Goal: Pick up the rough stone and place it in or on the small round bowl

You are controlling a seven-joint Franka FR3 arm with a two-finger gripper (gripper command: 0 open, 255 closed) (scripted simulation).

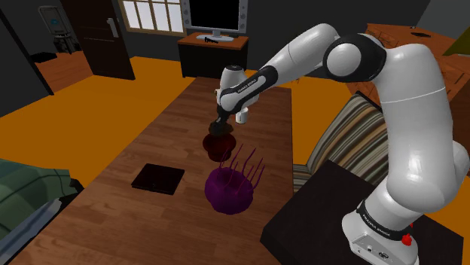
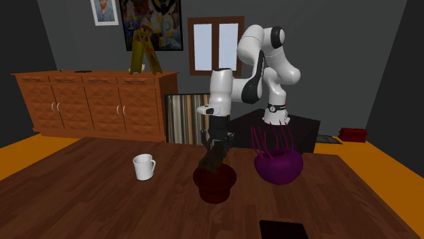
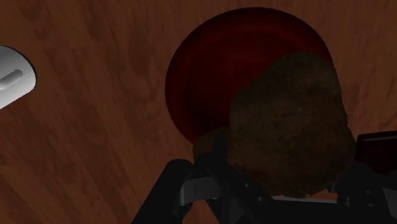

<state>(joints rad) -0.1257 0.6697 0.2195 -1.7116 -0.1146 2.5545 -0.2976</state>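
1. At the second exterior view's left, a white mug [image 2: 143, 166] stands on the wooden tabletop [image 2: 81, 197], well apart from the work and unlikely to hinder it.
2. At centre, the black tool [image 2: 213, 151] pinches the rough brown stone [image 2: 211, 161] between its fingers and holds it in the air, just above the dark red round bowl [image 2: 216, 190].
3. In the wrist view the stone [image 3: 289, 121] overlaps one side of the bowl [image 3: 222, 83] rather than its middle. The step in hand appears to be the placing, with the task judged to be close to its end.
4. To do it well, the tool should first centre the stone over the bowl's hollow and lower it until it is nearly resting inside. Only then should the fingers spread, so the stone neither bounces off the rim nor tips the bowl. A straight lift afterwards would leave the bowl undisturbed.
5. To the right, a purple spiked vessel [image 2: 277, 168] stands near the bowl, so any sideways correction should keep clear of its prongs.
6. At the lower right, a flat black square [image 2: 284, 229] lies on the tabletop.
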